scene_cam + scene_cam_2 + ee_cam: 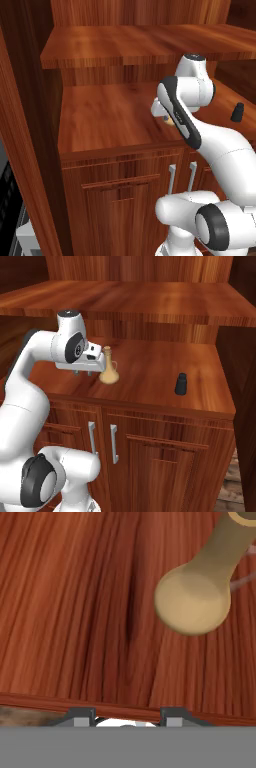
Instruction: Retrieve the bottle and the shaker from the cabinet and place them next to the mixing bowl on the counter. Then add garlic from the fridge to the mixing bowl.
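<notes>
The tan bottle (108, 370) stands upright on the cabinet's broad lower shelf (150, 363). My gripper (82, 373) hovers just left of it, pointing down at the shelf. In the hand view the bottle (195, 602) lies up and to the right of my gripper (126, 716), whose jaws stand partly apart with the shelf's front edge and part of my white base seen between them. The black shaker (181, 383) sits further right on the same shelf, apart from the bottle, and at the right edge (237, 112) in the left base view. The mixing bowl, counter, garlic and fridge are out of view.
An upper shelf (140, 303) overhangs the working shelf, leaving limited height. Below are closed doors with silver bar handles (92, 438). The cabinet's side walls (30, 125) close in the shelf on both sides. Bare wood lies between bottle and shaker.
</notes>
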Robot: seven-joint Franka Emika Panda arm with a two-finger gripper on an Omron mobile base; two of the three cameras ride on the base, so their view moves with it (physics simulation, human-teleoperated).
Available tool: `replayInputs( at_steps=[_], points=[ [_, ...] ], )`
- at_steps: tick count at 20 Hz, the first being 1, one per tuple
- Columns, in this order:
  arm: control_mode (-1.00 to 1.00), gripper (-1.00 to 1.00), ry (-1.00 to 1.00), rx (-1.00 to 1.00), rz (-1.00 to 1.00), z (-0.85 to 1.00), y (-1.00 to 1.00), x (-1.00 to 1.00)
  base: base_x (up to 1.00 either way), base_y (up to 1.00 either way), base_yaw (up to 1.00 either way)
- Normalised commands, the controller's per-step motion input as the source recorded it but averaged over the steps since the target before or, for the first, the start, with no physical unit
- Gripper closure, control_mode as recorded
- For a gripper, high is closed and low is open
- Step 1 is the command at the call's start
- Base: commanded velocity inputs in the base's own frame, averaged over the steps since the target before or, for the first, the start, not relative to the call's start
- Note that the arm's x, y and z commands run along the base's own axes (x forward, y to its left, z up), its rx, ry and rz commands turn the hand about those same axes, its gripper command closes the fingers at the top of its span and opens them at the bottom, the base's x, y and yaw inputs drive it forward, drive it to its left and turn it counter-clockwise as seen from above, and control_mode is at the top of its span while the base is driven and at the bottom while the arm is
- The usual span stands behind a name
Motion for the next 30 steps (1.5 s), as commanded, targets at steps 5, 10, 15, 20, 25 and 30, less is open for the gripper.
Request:
replayInputs(
  at_steps=[5, 10, 15, 20, 25, 30],
  points=[
    [-1.0, -1.0, 0.03, 0.0, 0.0, -0.05, 0.0, -0.01, 0.0, 0.0, 0.0],
    [-1.0, -1.0, 0.05, 0.0, 0.0, -0.09, 0.02, 0.0, 0.0, 0.0, 0.0],
    [-1.0, -1.0, -0.05, 0.0, -0.21, -0.07, -0.46, -0.36, 0.0, 0.0, 0.0],
    [-1.0, -1.0, -0.1, 0.03, -0.28, 0.02, -0.98, -0.35, 0.0, 0.0, 0.0],
    [-1.0, -1.0, 0.0, 0.04, -0.12, 0.03, -0.41, 0.22, 0.0, 0.0, 0.0],
    [-1.0, -1.0, -0.07, 0.0, 0.0, 0.01, 0.1, 0.71, 0.0, 0.0, 0.0]
  ],
)
